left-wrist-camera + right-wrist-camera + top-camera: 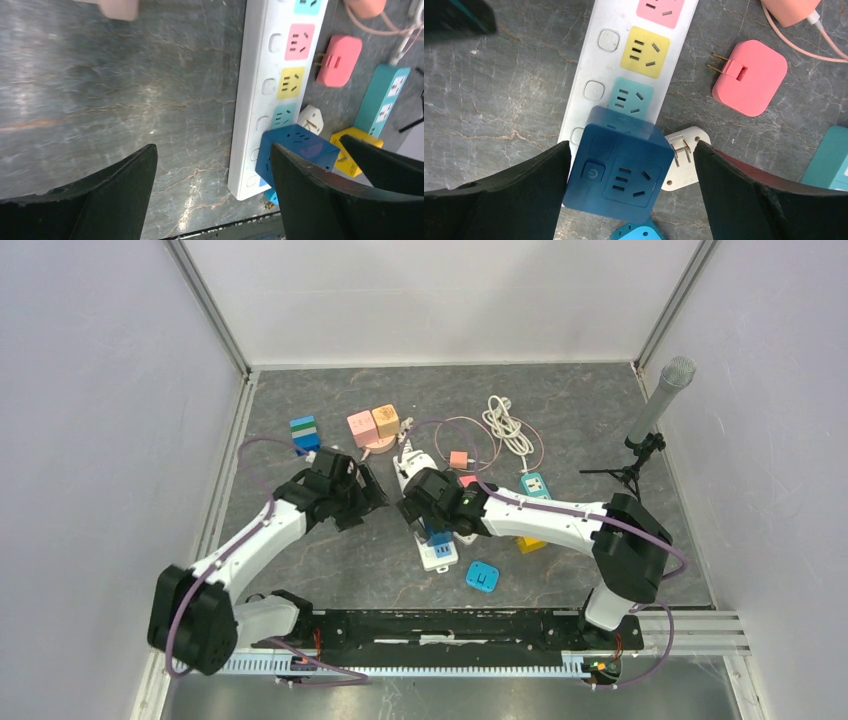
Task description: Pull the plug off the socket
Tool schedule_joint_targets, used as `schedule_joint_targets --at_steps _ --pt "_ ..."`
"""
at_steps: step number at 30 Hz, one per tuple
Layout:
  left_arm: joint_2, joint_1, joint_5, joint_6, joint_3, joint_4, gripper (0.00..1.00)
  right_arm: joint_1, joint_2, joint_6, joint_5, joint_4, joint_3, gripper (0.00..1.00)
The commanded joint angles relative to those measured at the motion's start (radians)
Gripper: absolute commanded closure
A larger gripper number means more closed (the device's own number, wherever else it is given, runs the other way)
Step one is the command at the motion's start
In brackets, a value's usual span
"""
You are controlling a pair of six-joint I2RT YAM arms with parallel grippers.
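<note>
A white power strip [599,60] with coloured sockets lies on the grey table. Plugged into its near end is a dark blue cube plug [624,170] with a power button on top. My right gripper [631,145] hangs open over the cube, one finger on each side. The left finger is close to the cube's edge, and a gap remains on the right. My left gripper [212,150] is open over bare table just left of the strip [260,95]. Its right finger stands left of the blue plug [300,145]. From above, only the right gripper is at the strip.
A pink plug [749,77] and a white plug [684,157] lie loose right of the strip. Beyond them are a teal socket bar [382,97] and a yellow piece [350,150]. A light blue adapter [483,576] lies near the front. A microphone [660,405] stands at the right wall.
</note>
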State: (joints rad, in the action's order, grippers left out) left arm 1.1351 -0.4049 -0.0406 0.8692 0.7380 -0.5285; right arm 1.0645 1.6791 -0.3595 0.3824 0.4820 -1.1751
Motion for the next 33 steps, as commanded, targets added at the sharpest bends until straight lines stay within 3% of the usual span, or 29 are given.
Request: schedule_joint_targets --at_steps 1,8,14,19,22,25,31,33 --pt "0.125 0.004 -0.205 -0.052 0.061 0.116 0.15 -0.050 -0.030 -0.059 -0.051 -0.038 0.010 0.06" --pt "0.283 0.002 -0.353 -0.053 0.087 0.285 0.24 -0.068 -0.021 -0.054 -0.103 -0.063 0.021 0.17" --pt "0.362 0.000 -0.352 -0.033 0.090 0.335 0.30 -0.077 -0.005 -0.061 -0.103 -0.046 0.012 0.23" --pt "0.394 0.001 -0.324 -0.015 0.072 0.349 0.35 -0.076 0.017 -0.067 -0.085 -0.004 -0.012 0.21" --pt "0.411 -0.005 -0.323 0.002 0.054 0.387 0.35 -0.077 0.019 -0.065 -0.085 0.008 -0.013 0.16" --pt "0.426 -0.010 -0.332 -0.023 0.063 0.392 0.34 -0.075 0.018 -0.068 -0.087 0.019 -0.011 0.17" --pt "0.449 -0.019 -0.322 -0.034 0.073 0.379 0.34 -0.071 0.026 -0.074 -0.118 0.060 -0.032 0.42" --pt "0.459 -0.032 -0.291 -0.049 0.080 0.353 0.34 -0.072 0.023 -0.075 -0.129 0.069 -0.043 0.59"
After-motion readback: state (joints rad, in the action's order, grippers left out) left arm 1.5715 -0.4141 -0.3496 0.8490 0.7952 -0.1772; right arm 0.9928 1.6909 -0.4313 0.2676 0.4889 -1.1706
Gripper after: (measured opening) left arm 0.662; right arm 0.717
